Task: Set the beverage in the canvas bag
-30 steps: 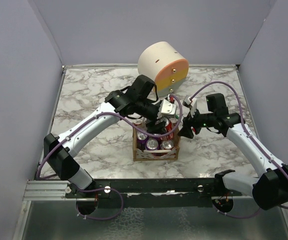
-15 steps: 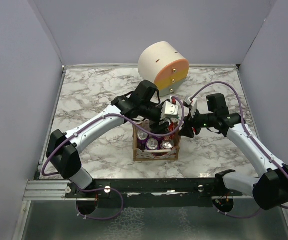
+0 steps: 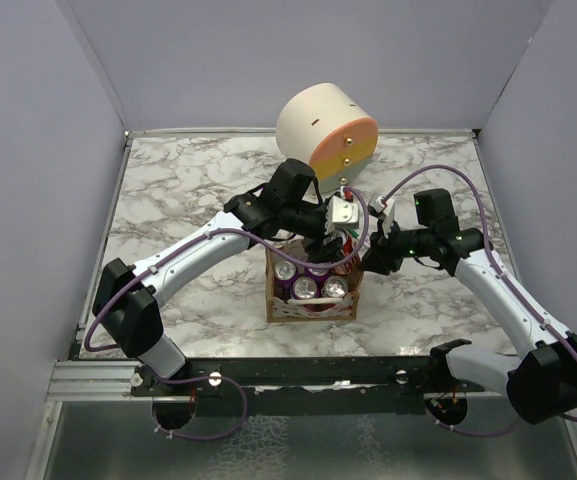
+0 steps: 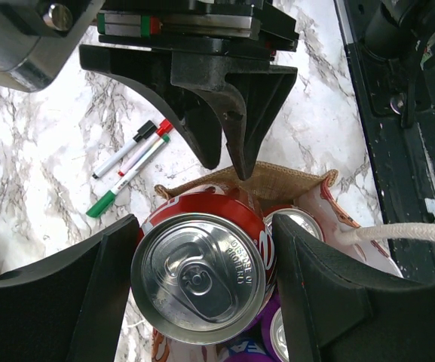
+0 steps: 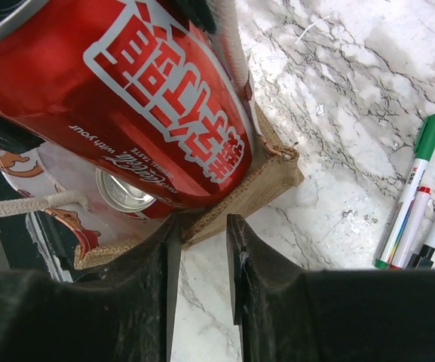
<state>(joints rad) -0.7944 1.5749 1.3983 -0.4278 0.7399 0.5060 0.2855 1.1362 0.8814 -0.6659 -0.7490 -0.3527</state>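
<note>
The beverage, a red cola can point(image 4: 202, 279), is tilted between my left gripper's point(image 4: 206, 290) black pads, which are shut on its sides. It hangs over the open top of the canvas bag point(image 3: 311, 305), a tan tote with white cord handles. The bag holds other cans point(image 3: 306, 289), purple and red. From the right wrist view the red can point(image 5: 142, 98) is just above the bag's burlap rim point(image 5: 270, 177). My right gripper point(image 5: 202, 226) is at the bag's right side, its jaws a narrow gap apart with the rim's edge between their tips.
A cream-and-orange round drawer box point(image 3: 328, 135) stands at the back of the marble table. Three markers point(image 4: 130, 166) lie on the table just past the bag, also seen as markers point(image 5: 413, 196) to my right gripper's right. Purple walls close in the table's sides.
My left arm has carried the red can a little back and right over the bag. My right gripper's jaws have narrowed around the bag's rim.
</note>
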